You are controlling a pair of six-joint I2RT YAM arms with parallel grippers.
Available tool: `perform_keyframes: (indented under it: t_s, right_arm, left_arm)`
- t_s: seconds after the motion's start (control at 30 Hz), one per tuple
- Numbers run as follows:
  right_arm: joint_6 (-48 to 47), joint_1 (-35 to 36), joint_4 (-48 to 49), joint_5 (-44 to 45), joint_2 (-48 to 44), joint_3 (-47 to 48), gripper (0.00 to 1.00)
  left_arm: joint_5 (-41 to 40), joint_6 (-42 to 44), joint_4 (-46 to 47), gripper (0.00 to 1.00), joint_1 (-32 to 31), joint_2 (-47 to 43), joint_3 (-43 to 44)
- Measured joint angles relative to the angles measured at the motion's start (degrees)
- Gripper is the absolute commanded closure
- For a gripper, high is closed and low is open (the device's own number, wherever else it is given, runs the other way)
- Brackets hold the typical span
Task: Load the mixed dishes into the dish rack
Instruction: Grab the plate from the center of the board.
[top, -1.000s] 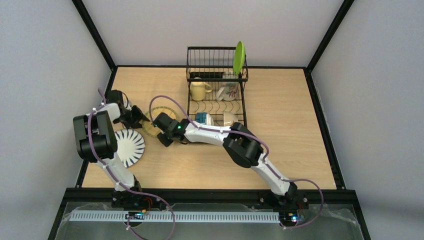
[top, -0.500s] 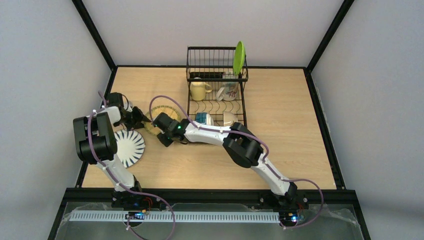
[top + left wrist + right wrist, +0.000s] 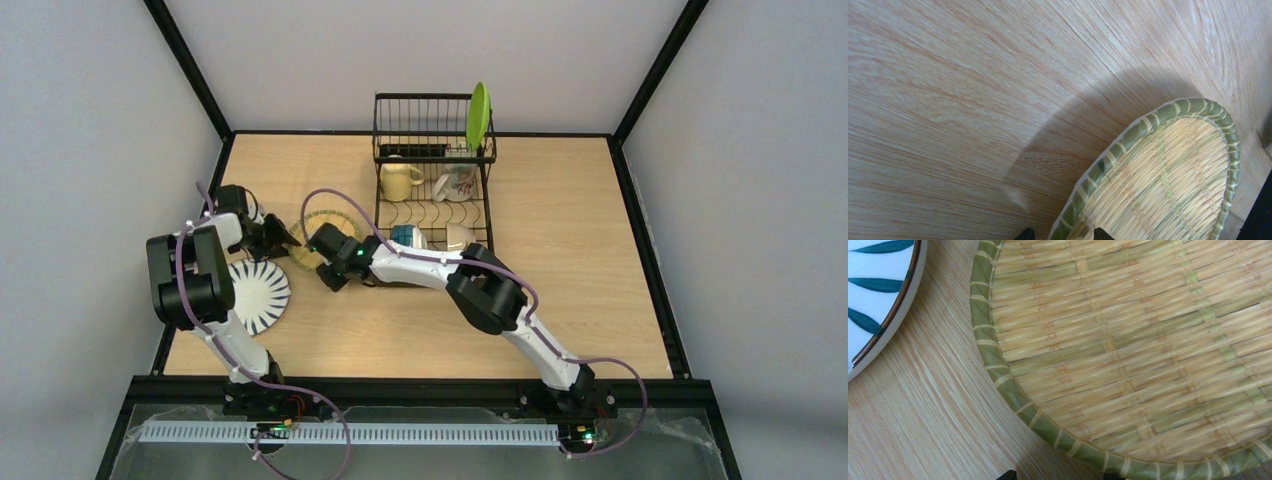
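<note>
Jaws by woven plate (image 3: 1128,340), wood tabletop (image 3: 580,200)

Three plates: lime green plate (image 3: 479,113), tan woven-look plate (image 3: 1128,350), black-striped white plate (image 3: 258,295). Two mugs: pale yellow mug (image 3: 399,182), patterned white mug (image 3: 458,183). Two bowls (blue bowl (image 3: 405,237), white bowl (image 3: 460,237)). One dish rack (image 3: 436,152).

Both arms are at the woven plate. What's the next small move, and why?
Probably close the left gripper on the rim of the tan woven plate, and keep the right one open. The right gripper's fingertips sit wide apart just short of the rim nearest it. The left gripper straddles another edge, which seems raised, since the plate casts a broad shadow on the table.
</note>
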Motion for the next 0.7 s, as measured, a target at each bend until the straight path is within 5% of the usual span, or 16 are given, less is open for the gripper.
perform_keyframes:
  t_s: [0.3, 0.57, 0.7]
  right_arm:
    - [0.0, -0.35, 0.02, -0.02, 0.0, -0.07, 0.02]
    - [0.0, -0.61, 0.13, 0.02, -0.02, -0.26, 0.02]
    - [0.0, -0.61, 0.2, 0.2, -0.26, -0.55, 0.02]
  left_arm:
    - [2.51, 0.11, 0.33, 0.55, 0.15, 1.14, 0.02]
    - [8.31, -0.55, 2.91, 0.97, 0.11, 1.99, -0.07]
    - [11.76, -1.33, 4.85, 0.98, 0.11, 1.99, -0.07]
